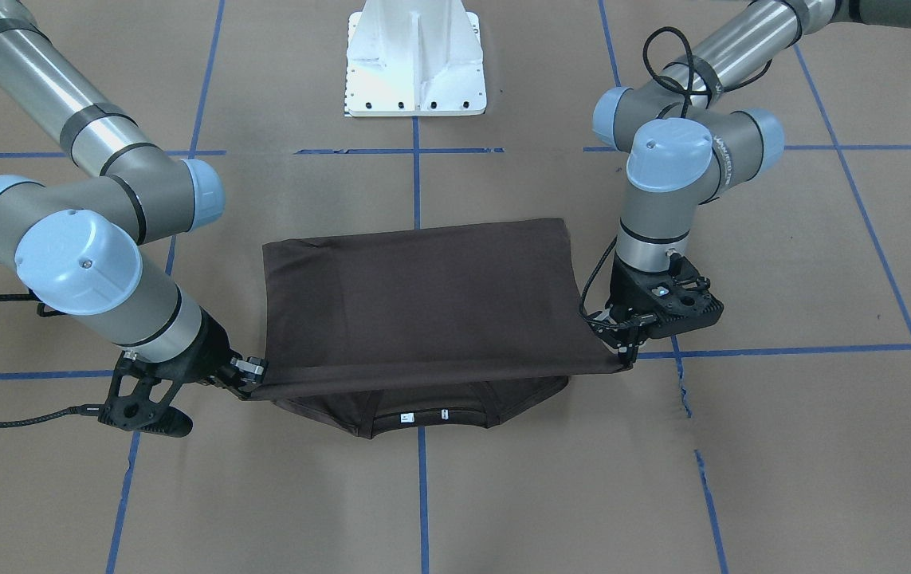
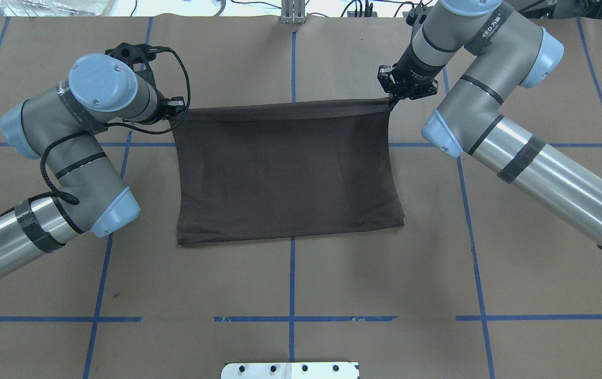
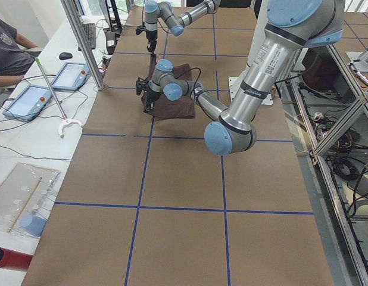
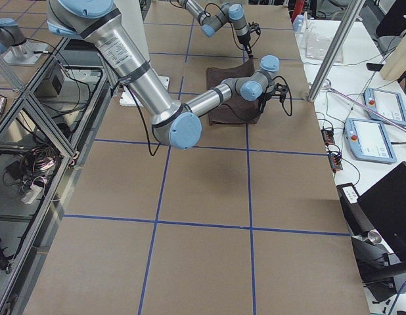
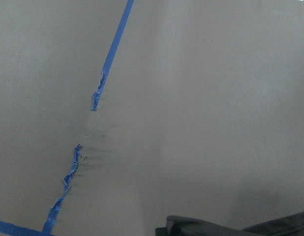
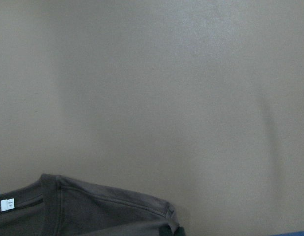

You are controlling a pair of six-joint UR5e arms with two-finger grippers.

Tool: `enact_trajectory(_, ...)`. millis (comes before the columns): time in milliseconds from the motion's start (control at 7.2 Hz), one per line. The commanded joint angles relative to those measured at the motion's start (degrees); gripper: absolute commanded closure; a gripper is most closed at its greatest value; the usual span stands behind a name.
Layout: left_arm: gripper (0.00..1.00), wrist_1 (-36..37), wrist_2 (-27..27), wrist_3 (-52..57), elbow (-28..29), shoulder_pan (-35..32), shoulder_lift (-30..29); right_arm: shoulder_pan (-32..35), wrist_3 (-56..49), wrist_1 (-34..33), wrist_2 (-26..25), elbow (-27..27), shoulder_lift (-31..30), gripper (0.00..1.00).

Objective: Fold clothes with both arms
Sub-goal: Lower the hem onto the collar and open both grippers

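Observation:
The dark brown T-shirt (image 1: 423, 295) lies folded on the brown paper table, also in the overhead view (image 2: 285, 173). One edge is lifted and stretched taut between both grippers. Under that edge the collar with its white label (image 1: 422, 415) shows on the table. My left gripper (image 1: 624, 351) is shut on one corner of the lifted edge, also seen from overhead (image 2: 177, 113). My right gripper (image 1: 252, 381) is shut on the other corner, also seen from overhead (image 2: 391, 100). The right wrist view shows the collar and shoulder (image 6: 93, 206) below it.
The white pedestal base (image 1: 415, 60) stands at the robot's side of the table. Blue tape lines cross the paper, with a torn strip (image 1: 682, 383) near my left gripper. An operator (image 3: 11, 47) and tablets (image 3: 29, 98) are beside the table.

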Motion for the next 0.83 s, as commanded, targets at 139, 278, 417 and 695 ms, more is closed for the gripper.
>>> enact_trajectory(139, 1.00, 0.2, -0.2, -0.6, 1.5, 0.2, -2.5, -0.9, -0.2, 0.0, -0.2, 0.1, 0.5, 1.00)
enact_trajectory(278, 1.00, 0.3, -0.1, -0.6, 1.5, 0.3, -2.7, -1.3, -0.3, -0.1, -0.1, 0.2, 0.4, 1.00)
enact_trajectory(417, 1.00, 0.1, 0.1, -0.5, 1.6, 0.4, -2.7, -1.4, -0.6, -0.1, -0.1, 0.2, 0.2, 1.00)
enact_trajectory(695, 0.07, 0.1, 0.3, -0.3, 1.8, 0.4, -3.5, -2.4, -1.5, -0.2, -0.2, 0.0, -0.4, 0.00)
